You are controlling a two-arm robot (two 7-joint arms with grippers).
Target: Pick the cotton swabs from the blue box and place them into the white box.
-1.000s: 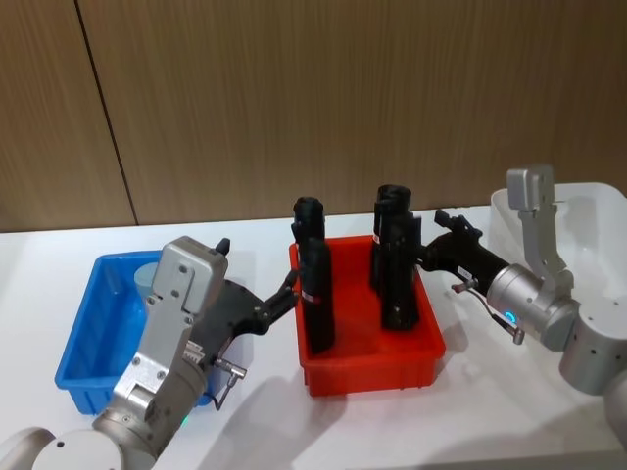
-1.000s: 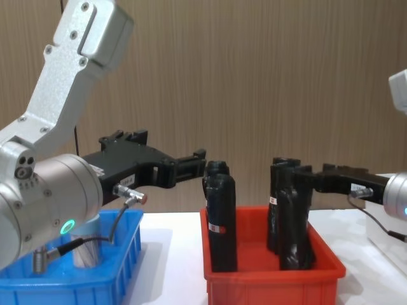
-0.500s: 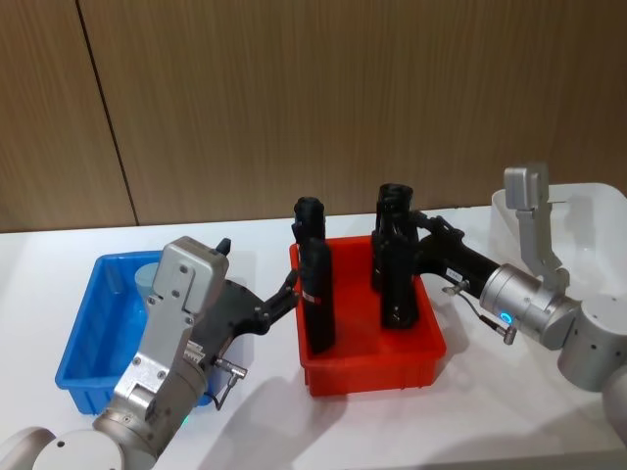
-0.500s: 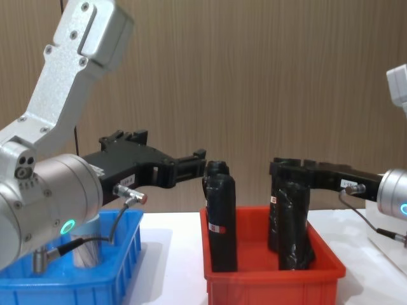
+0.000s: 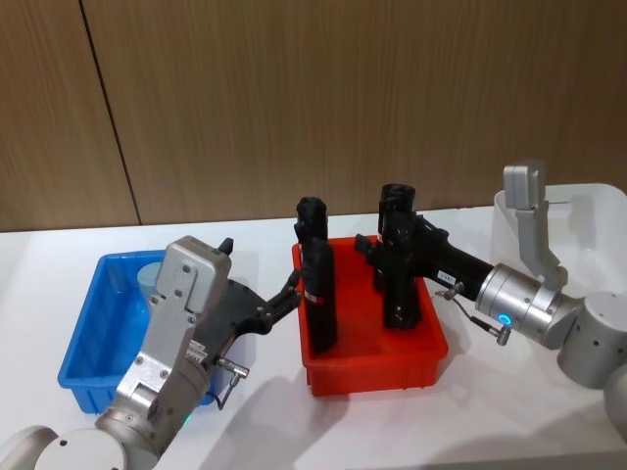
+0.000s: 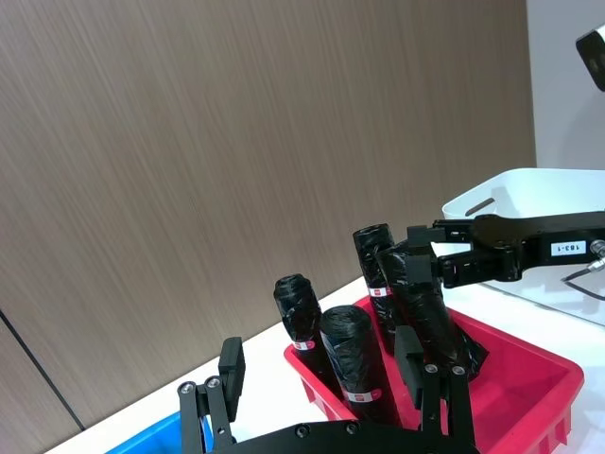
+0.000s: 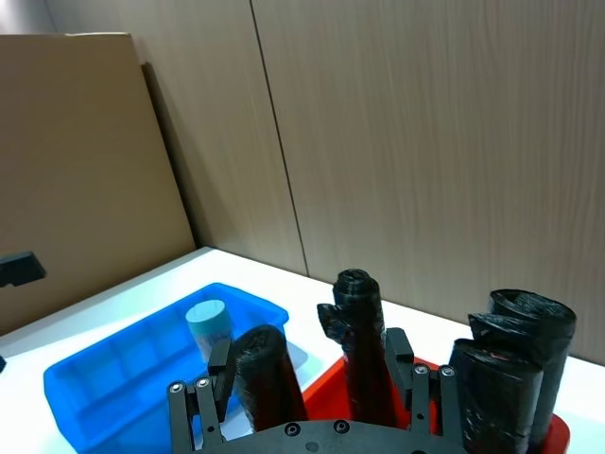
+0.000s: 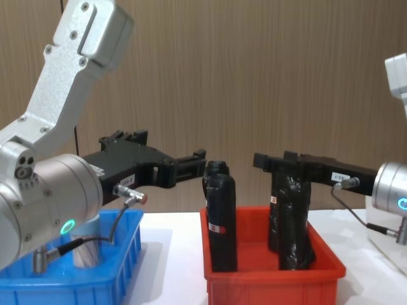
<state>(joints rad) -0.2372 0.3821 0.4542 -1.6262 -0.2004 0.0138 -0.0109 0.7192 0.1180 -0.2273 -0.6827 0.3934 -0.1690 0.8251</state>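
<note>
Blue was the colour of the blue box (image 5: 98, 333), which sat on the white table (image 5: 509, 411) at the far left. One jar of cotton swabs (image 5: 149, 277) stood in its far right corner, with its grey-blue lid on top. The left gripper (image 5: 290, 294) hung just right of the blue box, near the left wall of the red bin (image 5: 377, 362). Its fingers (image 6: 232, 364) were spread apart and held nothing. The jar was behind it and to its left, well apart from its tips.

The red bin stood in the middle. Tall black cylinders (image 5: 318, 284) with red labels stood inside it.

The right gripper (image 5: 377, 250) reached in from the right, over the red bin, up by the tops of the black cylinders on the right side. Its fingers (image 7: 219, 364) were spread apart too, and it was far from the jar.

The white box (image 5: 588, 220) stood at the far right, behind the right arm.
</note>
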